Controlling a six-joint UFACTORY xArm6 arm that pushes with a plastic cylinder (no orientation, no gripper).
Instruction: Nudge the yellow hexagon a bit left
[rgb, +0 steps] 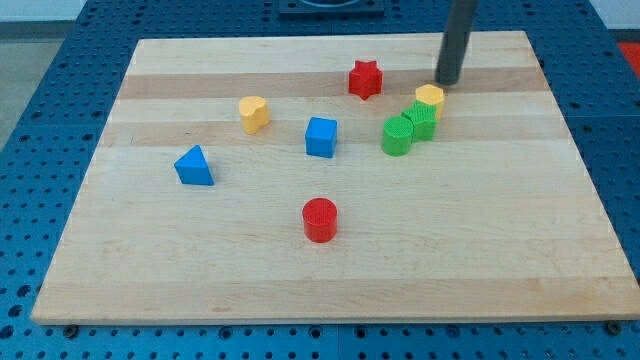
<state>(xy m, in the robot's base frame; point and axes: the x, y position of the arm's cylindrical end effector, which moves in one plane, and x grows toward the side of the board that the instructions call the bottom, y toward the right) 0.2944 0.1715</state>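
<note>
The yellow hexagon (430, 97) sits at the view's upper right on the wooden board (330, 270), touching the top of a green block (421, 121). My tip (447, 81) is just above and to the right of the yellow hexagon, very close to it; I cannot tell whether it touches. The rod rises from the tip to the view's top edge.
A second green block (397, 136) adjoins the first on its lower left. A red star (366, 79) lies left of the hexagon. A yellow heart-like block (254, 114), blue cube (321, 137), blue triangle (195, 166) and red cylinder (320, 220) lie further left and below.
</note>
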